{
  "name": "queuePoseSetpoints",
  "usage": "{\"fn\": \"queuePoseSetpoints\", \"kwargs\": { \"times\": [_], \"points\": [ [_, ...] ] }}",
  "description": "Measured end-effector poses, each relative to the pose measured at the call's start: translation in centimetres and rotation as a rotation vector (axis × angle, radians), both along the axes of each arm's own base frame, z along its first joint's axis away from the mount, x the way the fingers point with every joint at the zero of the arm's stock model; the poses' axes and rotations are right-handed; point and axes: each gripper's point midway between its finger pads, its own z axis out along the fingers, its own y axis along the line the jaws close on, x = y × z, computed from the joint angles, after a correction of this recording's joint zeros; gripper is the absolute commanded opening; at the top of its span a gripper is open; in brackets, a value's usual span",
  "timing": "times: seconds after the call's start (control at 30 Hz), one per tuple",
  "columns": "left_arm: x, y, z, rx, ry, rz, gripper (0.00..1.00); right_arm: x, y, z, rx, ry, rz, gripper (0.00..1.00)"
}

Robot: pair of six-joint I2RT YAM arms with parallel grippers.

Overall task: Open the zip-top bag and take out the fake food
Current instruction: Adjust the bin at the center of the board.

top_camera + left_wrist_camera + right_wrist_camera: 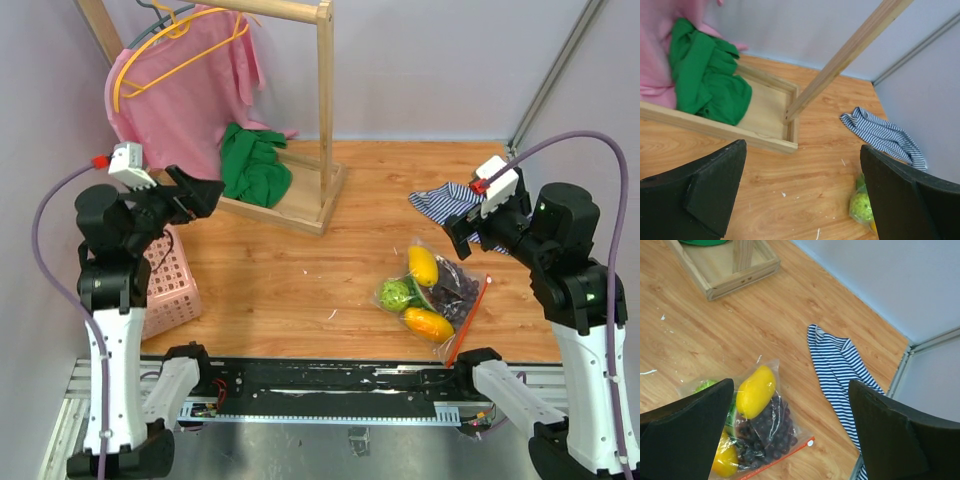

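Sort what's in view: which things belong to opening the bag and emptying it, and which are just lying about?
Job in hand: zip-top bag; fake food inside it.

Lying about: striped cloth; green cloth; pink garment; pink basket; wooden rack.

Pale walls; wood floor; wooden clothes rack back left.

1. Worktop: wood grain, smooth, a faint sheen.
2. Zip-top bag: clear crinkly plastic, glinting.
3. Fake food: glossy moulded plastic.
4. Striped cloth: soft, matt, rumpled.
5. Green cloth: matt fabric, and the rack base is bare pale wood.
6. Pink basket: latticed plastic.
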Motion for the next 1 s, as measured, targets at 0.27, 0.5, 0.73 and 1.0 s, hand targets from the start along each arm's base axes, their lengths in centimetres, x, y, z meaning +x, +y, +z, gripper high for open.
{"fn": "queuePoseSetpoints", "kwargs": {
  "times": [0.27,0.5,0.73,1.0],
  "points": [
    [-4.6,3.7,1.1,0.066,-0.060,0.248,0.99,0.5,2.3,-3.8,0.072,0.077,0.098,0.98],
    [-5.5,7.8,-2.7,0.160,-0.002,0.464,0.98,1.0,4.4,-7.7,0.125,0.175,0.204,0.98],
    [-3.6,12.8,-7.3,0.243,0.173,0.703,0.99,1.0,5.1,-9.1,0.142,0.209,0.245,0.98],
    [-5.7,23.8,-12.7,0.242,0.393,1.119,0.99,1.9,5.2,-10.1,0.133,0.241,0.252,0.98]
  ]
}}
